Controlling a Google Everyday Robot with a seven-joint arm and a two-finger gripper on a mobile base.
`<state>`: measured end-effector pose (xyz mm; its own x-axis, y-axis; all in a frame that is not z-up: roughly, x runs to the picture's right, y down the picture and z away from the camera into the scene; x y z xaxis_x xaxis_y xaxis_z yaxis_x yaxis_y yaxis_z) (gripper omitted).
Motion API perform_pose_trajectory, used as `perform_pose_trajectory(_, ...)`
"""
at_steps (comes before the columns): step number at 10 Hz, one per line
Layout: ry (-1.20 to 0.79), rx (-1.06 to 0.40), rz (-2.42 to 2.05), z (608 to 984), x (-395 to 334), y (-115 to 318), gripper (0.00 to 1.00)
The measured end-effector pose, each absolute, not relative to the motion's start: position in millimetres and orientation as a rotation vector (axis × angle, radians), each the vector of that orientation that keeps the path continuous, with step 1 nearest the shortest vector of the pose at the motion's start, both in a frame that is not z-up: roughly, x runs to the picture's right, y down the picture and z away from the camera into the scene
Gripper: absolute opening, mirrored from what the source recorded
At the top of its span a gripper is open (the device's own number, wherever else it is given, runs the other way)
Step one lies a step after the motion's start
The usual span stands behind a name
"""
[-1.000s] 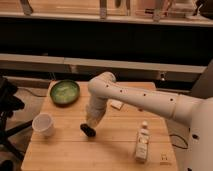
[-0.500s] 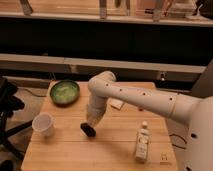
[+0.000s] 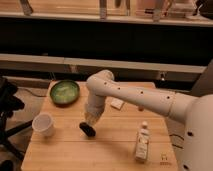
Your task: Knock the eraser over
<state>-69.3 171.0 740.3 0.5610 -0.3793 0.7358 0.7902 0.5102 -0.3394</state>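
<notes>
The eraser [image 3: 87, 129], a small black elongated block, lies on the wooden table [image 3: 65, 150] left of centre. My white arm reaches in from the right and bends down over it. The gripper [image 3: 90, 118] sits directly above and against the eraser's upper right end; its tips are hidden against the arm and the block. The white cup [image 3: 43, 125] stands to the left of the eraser, apart from it.
A green bowl [image 3: 64, 92] sits at the table's back left. A small flat white piece [image 3: 117, 103] lies behind the arm. A white bottle [image 3: 142, 141] stands at the front right. A black chair [image 3: 7, 107] is off the left edge.
The arm and gripper have barely moved. The eraser stays in the same spot under the gripper.
</notes>
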Motion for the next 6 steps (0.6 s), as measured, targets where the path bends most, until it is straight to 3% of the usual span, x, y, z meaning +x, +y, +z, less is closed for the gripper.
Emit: perform_pose_trajectory(6, -0.646, -0.736, -0.768, 740.4, -77.6, 164.7, 0.0)
